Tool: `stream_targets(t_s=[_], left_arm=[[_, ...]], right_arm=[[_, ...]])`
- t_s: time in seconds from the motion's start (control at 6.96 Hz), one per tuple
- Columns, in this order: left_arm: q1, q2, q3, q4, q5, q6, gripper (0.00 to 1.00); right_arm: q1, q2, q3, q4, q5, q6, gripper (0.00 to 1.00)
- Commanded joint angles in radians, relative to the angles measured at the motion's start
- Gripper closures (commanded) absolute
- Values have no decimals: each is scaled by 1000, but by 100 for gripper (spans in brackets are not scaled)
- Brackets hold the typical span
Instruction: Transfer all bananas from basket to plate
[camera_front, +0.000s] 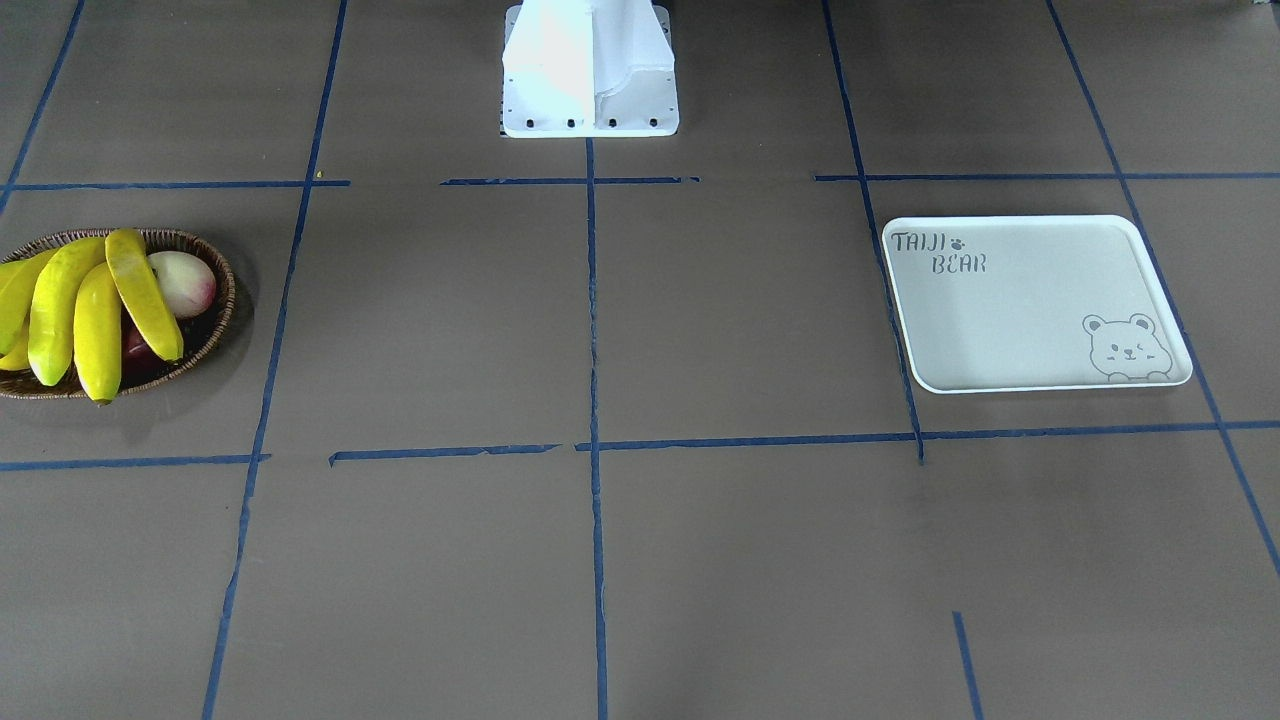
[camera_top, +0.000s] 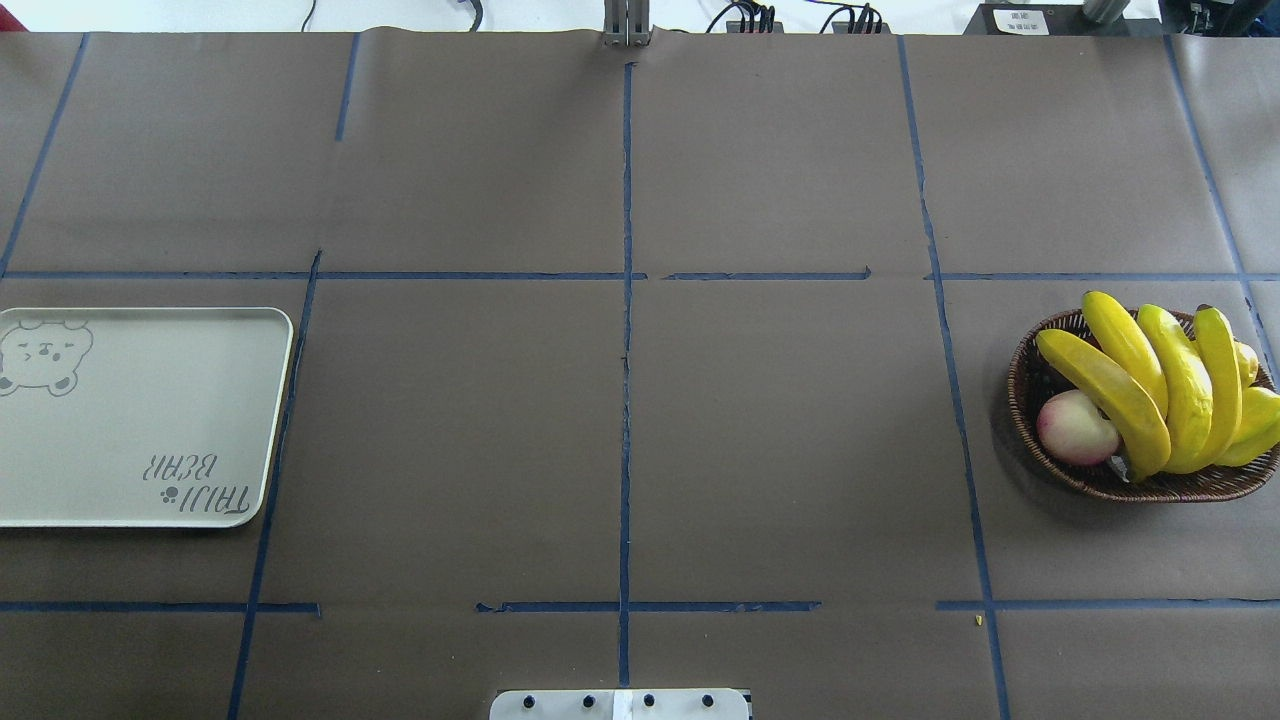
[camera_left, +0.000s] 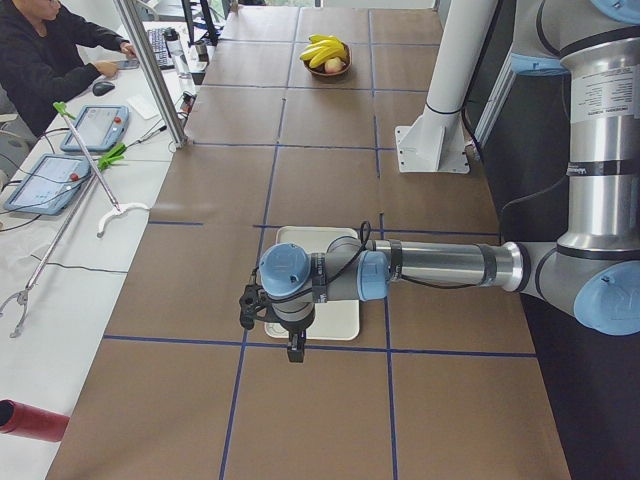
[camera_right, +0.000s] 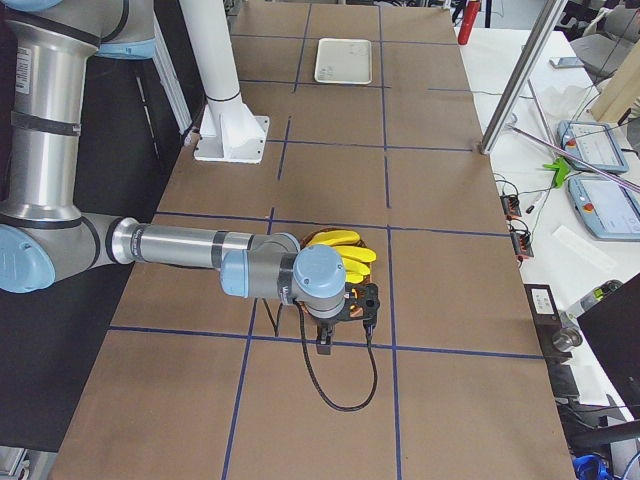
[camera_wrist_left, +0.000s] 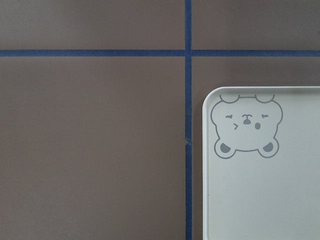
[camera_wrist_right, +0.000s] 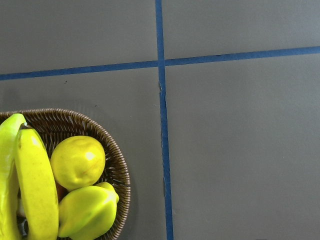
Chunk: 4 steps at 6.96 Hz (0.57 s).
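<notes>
Several yellow bananas (camera_top: 1150, 385) lie piled across the brown wicker basket (camera_top: 1150, 488) at the table's right end; they also show in the front view (camera_front: 60, 310) and the right wrist view (camera_wrist_right: 35, 185). The off-white "TAIJI BEAR" plate (camera_top: 130, 420) lies bare at the left end, and its bear corner shows in the left wrist view (camera_wrist_left: 270, 200). My left gripper (camera_left: 297, 350) hangs above the plate's near edge. My right gripper (camera_right: 322, 345) hangs just beside the basket (camera_right: 325, 240). Both show only in side views, so I cannot tell whether they are open or shut.
A pink peach (camera_top: 1075, 428), a round lemon (camera_wrist_right: 77, 161), a pointed yellow-green fruit (camera_wrist_right: 87, 212) and a dark red fruit (camera_front: 135, 345) share the basket. The white robot base (camera_front: 590, 70) stands mid-table. An operator (camera_left: 40, 50) sits at a side table with tablets.
</notes>
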Motion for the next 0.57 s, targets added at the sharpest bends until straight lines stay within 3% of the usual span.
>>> stream_targets(t_s=[0.0, 0.14, 0.29, 0.43], left_arm=[[1, -1, 2, 0, 0, -2, 0], [1, -1, 0, 0, 0, -2, 0], [1, -1, -3, -1, 0, -2, 0], [0, -1, -11, 0, 0, -2, 0]], right_arm=[[-1, 5, 17, -1, 4, 3, 0], [-37, 78, 59, -7, -4, 2, 0], [-42, 97, 58, -11, 1, 3, 0], [-130, 98, 72, 10, 19, 6, 0]])
